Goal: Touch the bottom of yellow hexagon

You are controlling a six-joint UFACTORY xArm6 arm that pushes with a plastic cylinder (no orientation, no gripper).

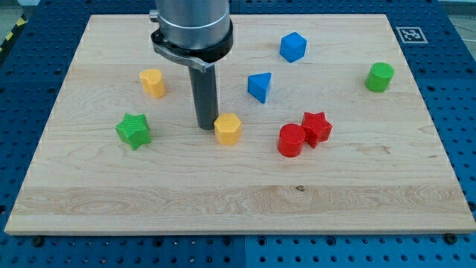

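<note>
The yellow hexagon (228, 128) lies near the middle of the wooden board (238, 201). My tip (207, 126) stands just to the hexagon's left, very close to or touching its left side. The rod rises straight up to the arm's grey body at the view's top.
A second yellow block (152, 82) lies at the upper left and a green star (134, 131) at the left. A blue triangle (259, 86) and a blue hexagon (293, 47) lie above right. A red cylinder (291, 140) touches a red star (317, 127). A green cylinder (380, 77) is far right.
</note>
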